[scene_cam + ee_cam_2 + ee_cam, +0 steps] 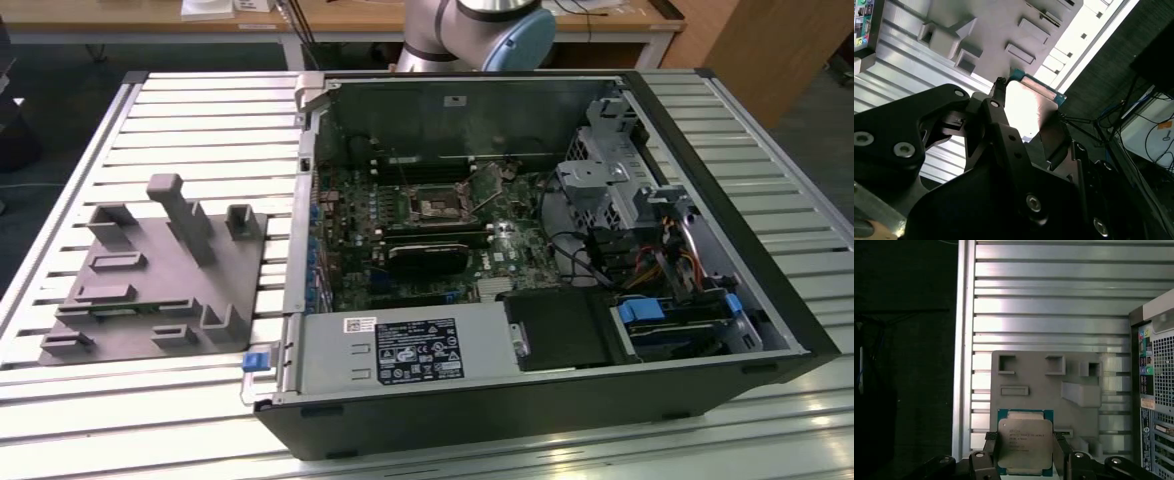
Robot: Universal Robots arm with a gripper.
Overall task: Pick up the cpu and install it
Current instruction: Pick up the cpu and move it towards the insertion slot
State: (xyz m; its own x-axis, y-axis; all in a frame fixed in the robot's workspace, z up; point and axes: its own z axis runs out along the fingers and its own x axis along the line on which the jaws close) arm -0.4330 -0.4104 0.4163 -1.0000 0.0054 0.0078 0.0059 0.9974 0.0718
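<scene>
Gripper (1025, 462): clamped cpu (1025, 440) by two opposite edges.
Cpu: metal top faced first wrist view, well above plate (1039, 375).
Plate: grey, on slatted table (1054, 300) beside open case (467, 425).

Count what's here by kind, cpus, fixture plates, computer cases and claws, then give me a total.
cpu: 1
grey fixture plate: 1
open computer case: 1
claw, shut on the cpu: 1
Total: 4
</scene>
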